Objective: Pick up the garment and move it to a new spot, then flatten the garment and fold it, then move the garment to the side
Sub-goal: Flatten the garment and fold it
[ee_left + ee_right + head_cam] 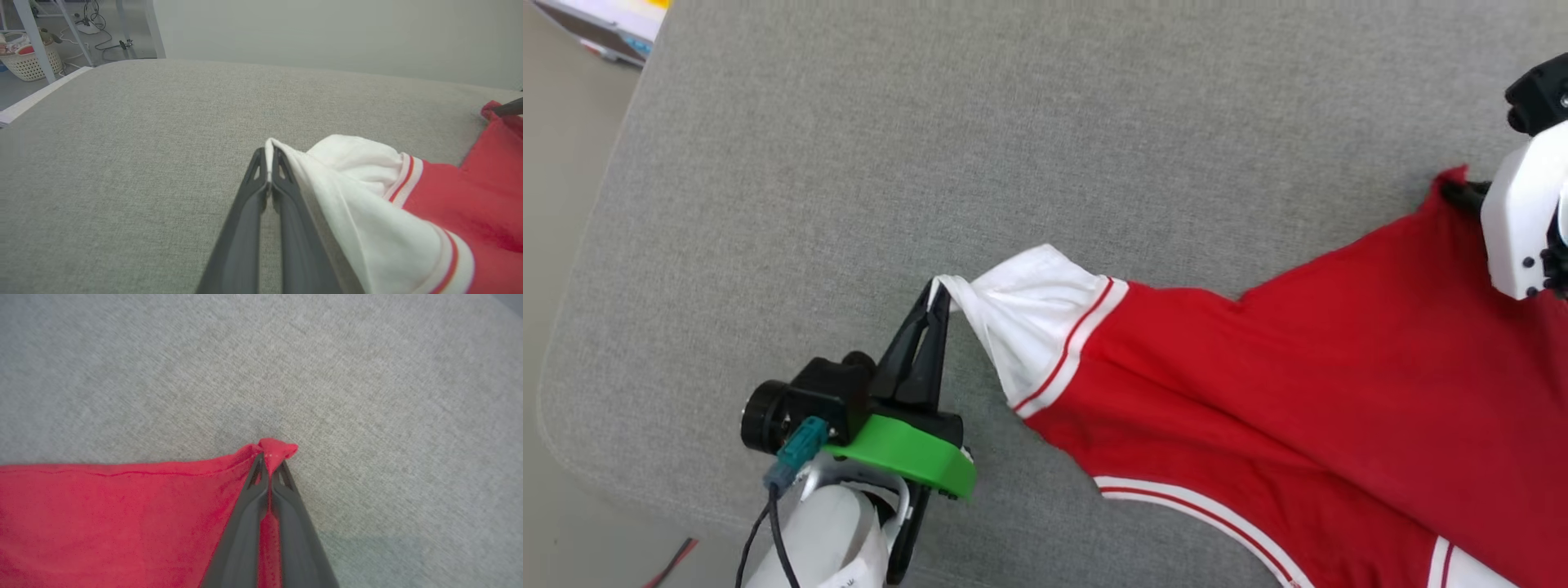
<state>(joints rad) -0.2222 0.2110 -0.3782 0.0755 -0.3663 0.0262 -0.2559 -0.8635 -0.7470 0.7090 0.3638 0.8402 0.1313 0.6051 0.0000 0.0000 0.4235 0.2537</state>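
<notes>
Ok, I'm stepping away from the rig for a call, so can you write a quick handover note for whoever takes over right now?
Left tool: shut on the tip of the white sleeve of the garment.
Right tool: shut on a red corner of the garment.
Garment: stretched between both tools on the grey padded surface, creased near the sleeve and running out of the head view.
Done: both grips made.
Left: pull it flat, fold it, move it aside.

Head looks down, wrists skim close; all share the garment (pixel 1298 367).
</notes>
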